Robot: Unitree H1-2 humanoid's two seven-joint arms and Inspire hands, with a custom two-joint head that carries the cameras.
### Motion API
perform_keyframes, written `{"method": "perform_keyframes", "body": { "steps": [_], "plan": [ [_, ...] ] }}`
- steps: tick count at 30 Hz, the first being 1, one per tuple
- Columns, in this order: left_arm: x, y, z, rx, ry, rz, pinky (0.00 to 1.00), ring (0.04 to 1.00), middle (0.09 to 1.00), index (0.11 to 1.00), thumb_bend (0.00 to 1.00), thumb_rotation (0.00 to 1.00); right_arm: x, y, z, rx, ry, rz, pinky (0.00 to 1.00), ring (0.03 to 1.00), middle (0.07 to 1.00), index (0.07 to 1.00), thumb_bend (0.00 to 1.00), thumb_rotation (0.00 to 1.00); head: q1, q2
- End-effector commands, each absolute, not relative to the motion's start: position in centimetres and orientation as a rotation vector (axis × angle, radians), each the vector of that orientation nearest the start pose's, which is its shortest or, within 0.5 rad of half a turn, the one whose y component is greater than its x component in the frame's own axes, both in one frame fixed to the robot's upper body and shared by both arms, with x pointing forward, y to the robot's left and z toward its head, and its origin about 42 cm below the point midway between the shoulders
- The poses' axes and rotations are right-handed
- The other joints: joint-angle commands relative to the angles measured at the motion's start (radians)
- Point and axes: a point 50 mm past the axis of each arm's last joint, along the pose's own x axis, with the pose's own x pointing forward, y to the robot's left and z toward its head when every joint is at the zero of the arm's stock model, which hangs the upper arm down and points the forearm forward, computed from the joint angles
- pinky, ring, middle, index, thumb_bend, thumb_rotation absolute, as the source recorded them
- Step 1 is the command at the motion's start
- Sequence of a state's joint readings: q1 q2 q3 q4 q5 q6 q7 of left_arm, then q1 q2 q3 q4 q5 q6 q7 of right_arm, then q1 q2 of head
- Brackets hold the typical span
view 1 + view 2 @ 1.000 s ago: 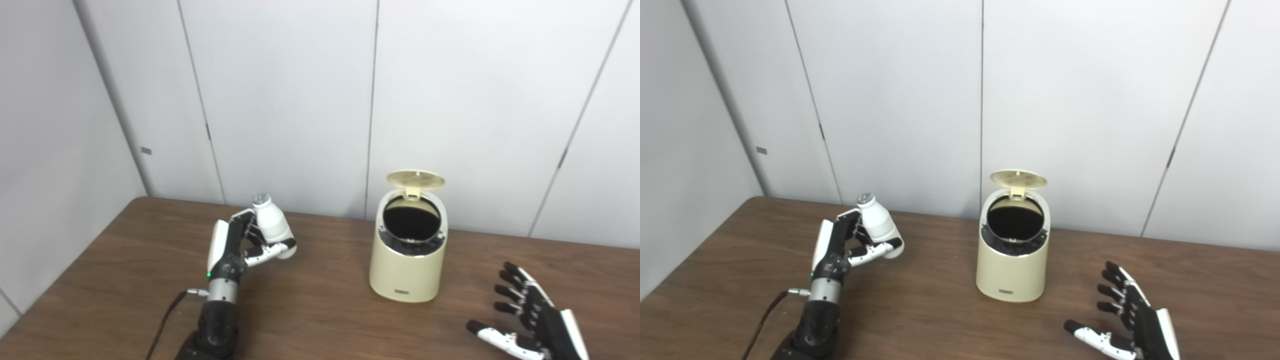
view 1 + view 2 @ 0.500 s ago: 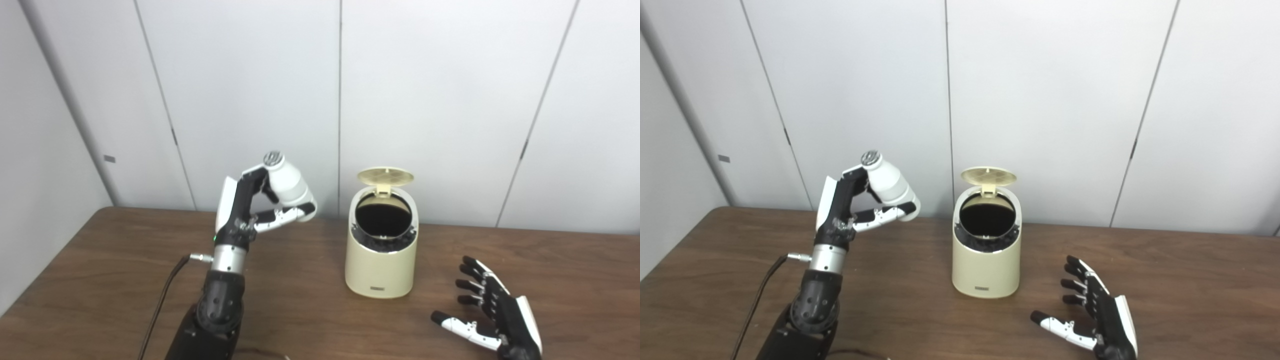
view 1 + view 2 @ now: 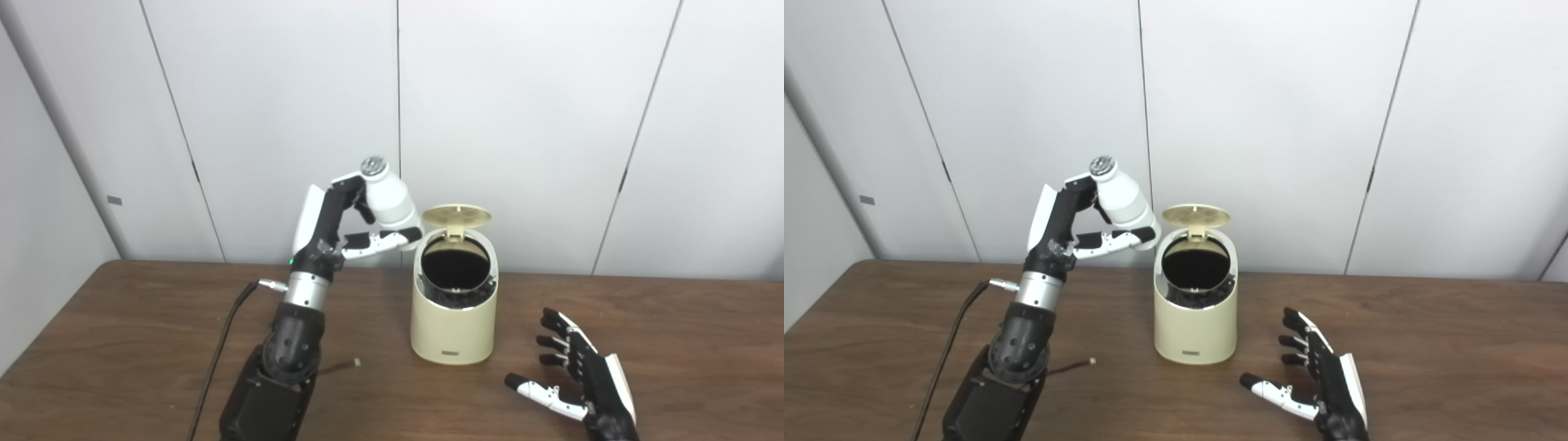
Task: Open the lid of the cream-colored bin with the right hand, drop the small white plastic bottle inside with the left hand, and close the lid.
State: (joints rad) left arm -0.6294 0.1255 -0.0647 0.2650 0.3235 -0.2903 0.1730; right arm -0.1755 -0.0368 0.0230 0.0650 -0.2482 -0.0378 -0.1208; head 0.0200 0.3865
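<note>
The cream-colored bin (image 3: 453, 321) stands on the brown table with its round lid (image 3: 457, 216) flipped up at the back, the dark inside showing. My left hand (image 3: 343, 229) is raised and shut on the small white plastic bottle (image 3: 390, 199), cap tilted up and left, just left of the bin's open top and a little above its rim. My right hand (image 3: 579, 380) lies open, fingers spread, low over the table at the bin's front right, apart from it. The same scene shows in the right eye view, with the bottle (image 3: 1123, 197) and bin (image 3: 1195, 318).
The brown table (image 3: 135, 331) runs to a white panelled wall right behind the bin. A black cable (image 3: 217, 355) hangs from my left wrist down to the table. A thin wire end (image 3: 343, 365) sticks out from the right side of my left arm.
My left hand has lifted the bottle and carried it right, up to the bin's open top. The camera view has also shifted. My right hand stays open near the table.
</note>
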Motion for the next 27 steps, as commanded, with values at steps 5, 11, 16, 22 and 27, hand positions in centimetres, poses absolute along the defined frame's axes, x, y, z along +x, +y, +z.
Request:
{"method": "perform_keyframes", "body": {
  "steps": [5,11,16,22,27],
  "plan": [
    [45.6,16.2,29.4,0.375,-0.791,-0.044,0.36,0.424,0.482,0.503,0.5,0.0,34.4,-19.8,15.8,-0.254,-0.252,-0.081,0.67,0.779,0.856,0.854,0.72,0.23,-0.01,0.004],
    [45.5,15.1,28.3,0.363,-0.791,-0.075,0.34,0.416,0.48,0.513,0.5,0.0,34.6,-19.8,15.9,-0.247,-0.26,-0.086,0.67,0.777,0.859,0.853,0.72,0.25,-0.017,0.009],
    [45.5,14.2,27.4,0.354,-0.795,-0.092,0.36,0.422,0.475,0.509,0.5,0.0,34.5,-19.8,16.0,-0.245,-0.26,-0.09,0.67,0.779,0.856,0.849,0.72,0.24,-0.021,0.012],
    [45.5,13.5,26.7,0.374,-0.804,-0.094,0.35,0.42,0.478,0.51,0.5,0.0,34.5,-19.6,16.0,-0.234,-0.263,-0.091,0.67,0.779,0.854,0.845,0.74,0.25,-0.028,0.017],
    [45.7,13.1,26.0,0.389,-0.802,-0.085,0.34,0.413,0.479,0.507,0.5,0.0,34.4,-19.5,16.0,-0.23,-0.263,-0.093,0.67,0.782,0.852,0.846,0.74,0.26,-0.033,0.018]
  ]
}}
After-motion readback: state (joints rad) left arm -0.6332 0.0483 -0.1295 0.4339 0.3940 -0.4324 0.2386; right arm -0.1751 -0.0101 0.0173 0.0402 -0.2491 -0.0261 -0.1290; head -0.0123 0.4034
